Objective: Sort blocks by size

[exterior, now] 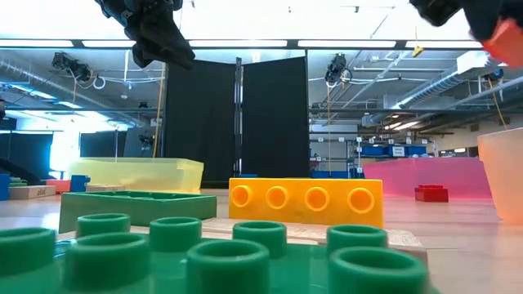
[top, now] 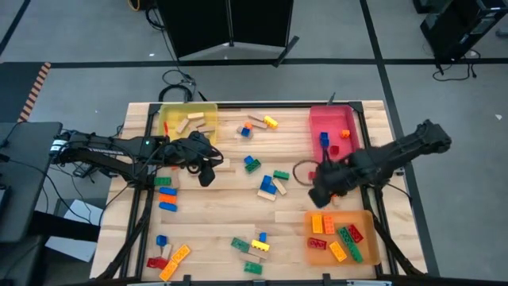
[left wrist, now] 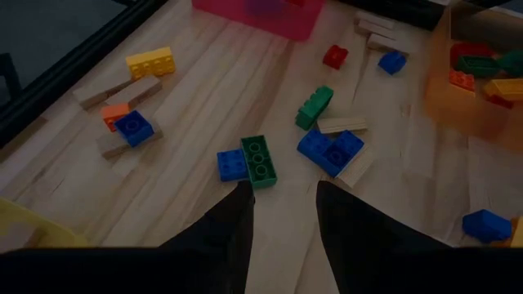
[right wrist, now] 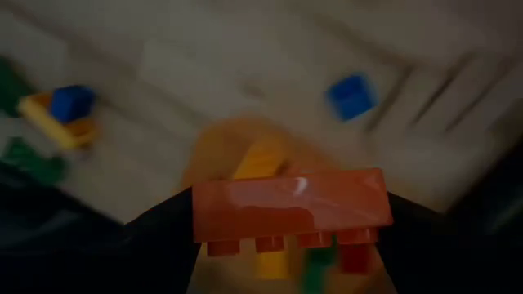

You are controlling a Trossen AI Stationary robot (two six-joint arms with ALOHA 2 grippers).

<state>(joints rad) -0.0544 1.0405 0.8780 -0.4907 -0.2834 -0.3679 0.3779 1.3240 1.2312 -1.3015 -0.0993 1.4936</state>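
1. From above, the blocts are seen scattered over the wooden table (top: pixel 238 199), with more gathered in three trays: tan wooden pieces in the yellow tray (top: pixel 189 117), a few bricks in the pink tray (top: pixel 329 127), and many mixed bricks in the orange tray (top: pixel 340 237).
2. The right gripper (top: pixel 317 193) is placed just above the orange tray's far edge in the high view, but what it carries is hidden there by the arm.
3. The load is shown best by the right wrist view: a long red brick (right wrist: pixel 290 208) is pinched across its length between widely spread fingers, studs pointing down in that picture, with the orange tray blurred beneath.
4. A corner of the same red brick (exterior: pixel 507 41) is caught at the low view's upper right edge, well above the table.
5. The left gripper (left wrist: pixel 282 204) is seen in its wrist view with jaws partly apart and nothing between them, hovering near a joined blue and green brick pair (left wrist: pixel 249 159).
6. In the low view, the left gripper (exterior: pixel 159 37) is cut off at the top, and most of the table is blocked by a large green brick (exterior: pixel 204 257) and a yellow brick (exterior: pixel 306 202) close to the lens.
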